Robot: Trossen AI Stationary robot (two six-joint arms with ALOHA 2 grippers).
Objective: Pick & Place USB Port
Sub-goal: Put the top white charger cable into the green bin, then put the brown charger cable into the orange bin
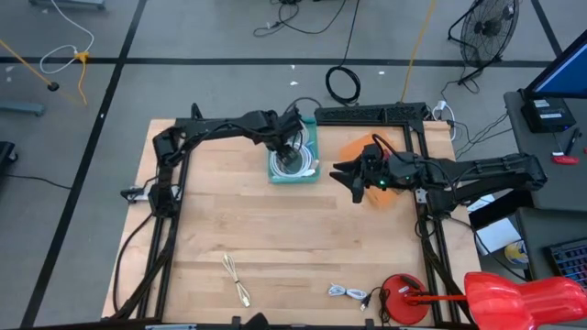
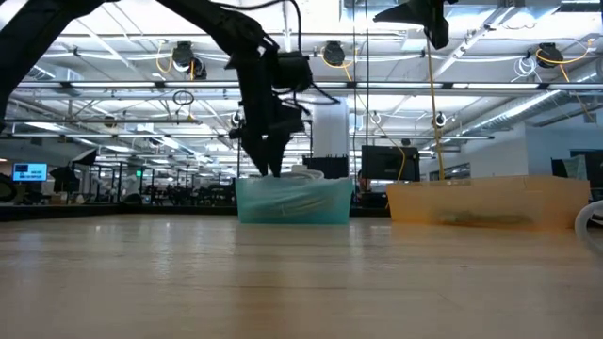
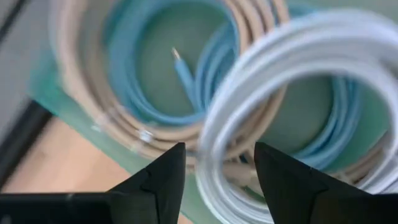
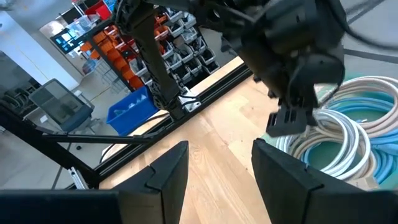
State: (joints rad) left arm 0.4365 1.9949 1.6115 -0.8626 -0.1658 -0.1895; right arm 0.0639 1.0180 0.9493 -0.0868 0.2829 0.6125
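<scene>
- Teal bin (image 1: 310,147) at the table's far side holds coiled cables: a white coil (image 3: 298,74) lies on top of blue (image 3: 186,81) and tan (image 3: 74,93) ones.
- Left gripper (image 1: 290,149) hangs just over that bin, fingers (image 3: 163,180) apart with the white coil between and under them; from where I stand it looks still free, nothing pinched.
- Right gripper (image 1: 356,179) waits beside the orange bin (image 1: 353,147), its fingers (image 4: 166,171) spread and empty.
- Step in hand, I'd say: reaching in to grab the white coil. Best done with a straight descent, jaws wide, so no loop snags a fingertip.
- Watch the white coil's edge; it rides high, near the bin rim, and a sideways pull could tip it over.
- Two more cables sit near the front edge: a tan one (image 1: 236,277) and a white one (image 1: 348,292), both well apart from the bins.
- Bare wood fills the middle of the table (image 1: 275,229), plenty of room for either arm to swing forward.
- Frame rails (image 1: 367,115) close behind the bins leave little room that way.
</scene>
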